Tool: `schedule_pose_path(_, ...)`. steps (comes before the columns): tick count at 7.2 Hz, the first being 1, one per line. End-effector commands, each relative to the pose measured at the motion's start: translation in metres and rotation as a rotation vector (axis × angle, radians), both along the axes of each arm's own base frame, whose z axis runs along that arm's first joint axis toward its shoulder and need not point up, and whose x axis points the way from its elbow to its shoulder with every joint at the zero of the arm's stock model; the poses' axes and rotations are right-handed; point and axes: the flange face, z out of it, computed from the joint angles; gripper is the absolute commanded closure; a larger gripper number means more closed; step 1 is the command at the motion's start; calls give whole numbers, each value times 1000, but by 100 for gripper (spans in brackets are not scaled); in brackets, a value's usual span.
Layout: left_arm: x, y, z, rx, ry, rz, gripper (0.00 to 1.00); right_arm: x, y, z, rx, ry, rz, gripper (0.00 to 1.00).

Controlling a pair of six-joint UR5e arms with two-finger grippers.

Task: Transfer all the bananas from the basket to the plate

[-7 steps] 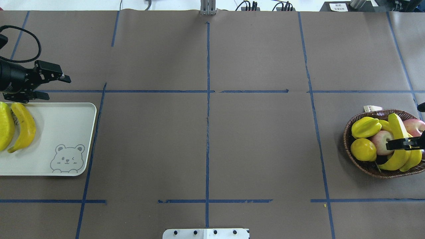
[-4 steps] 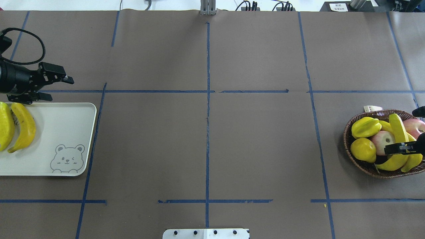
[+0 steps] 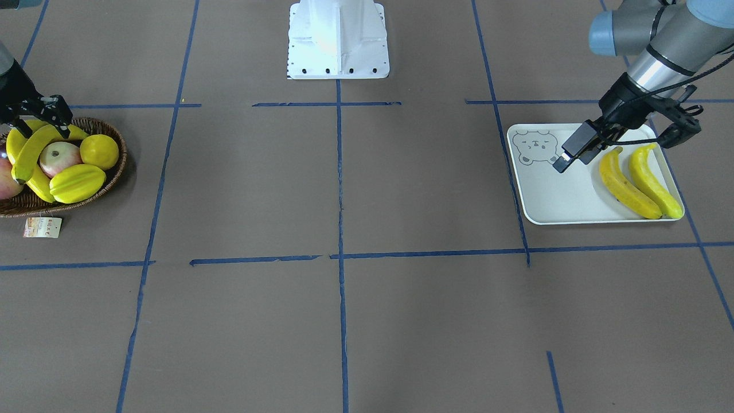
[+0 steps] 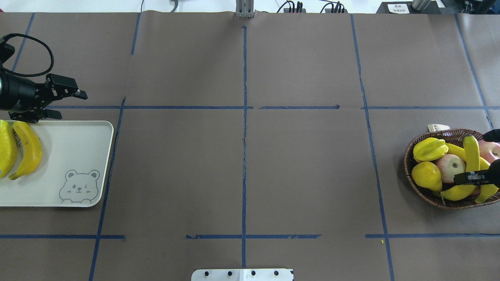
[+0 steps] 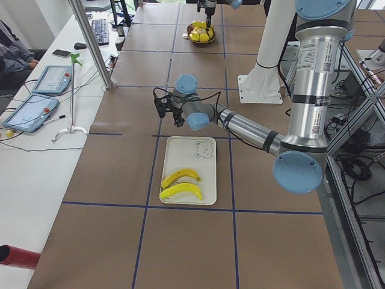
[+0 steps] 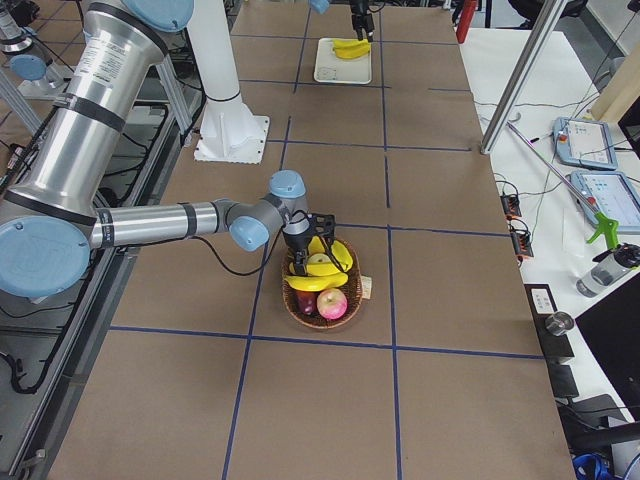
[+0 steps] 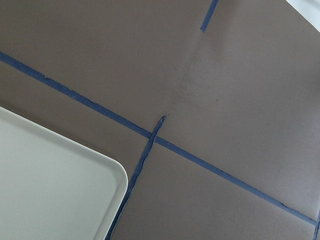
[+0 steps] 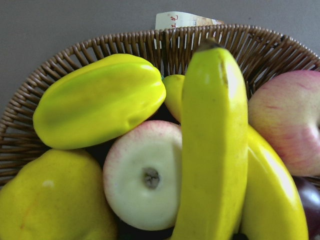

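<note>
The right gripper (image 4: 466,177) is closing on a banana (image 4: 472,152) in the basket (image 4: 449,133). Seen from overhead, the banana's long axis runs twelve-to-six. The plate (image 4: 70,148) lies far off at nine o'clock, beside the spread-open left gripper (image 4: 70,104).

Silver-tube left robot arm (image 5: 313,78) and matching right robot arm (image 6: 90,130), with white metal pedestal (image 3: 337,40).
Pale-blue caps cover each joint; small printed labels mark the upper tubes; dark bolt holes dot the pedestal's base plate; a thin black cable (image 4: 51,54) loops by the matte-black left gripper (image 4: 73,105).
</note>
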Motion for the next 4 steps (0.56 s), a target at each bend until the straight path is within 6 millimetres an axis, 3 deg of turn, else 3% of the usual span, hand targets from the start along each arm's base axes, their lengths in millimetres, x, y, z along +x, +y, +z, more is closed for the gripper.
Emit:
schedule_pose_path(1,0,-1,1,-2,-4,-4,0,-14,6,9,0,60,-27,34)
schedule_pose_path(2,2,0,1,-2,-4,0,0,-15,6,10,4,76,-27,48)
schedule_pose_path(4,4,1,2,-4,-5,4,0,-13,6,8,11,76,-29,89)
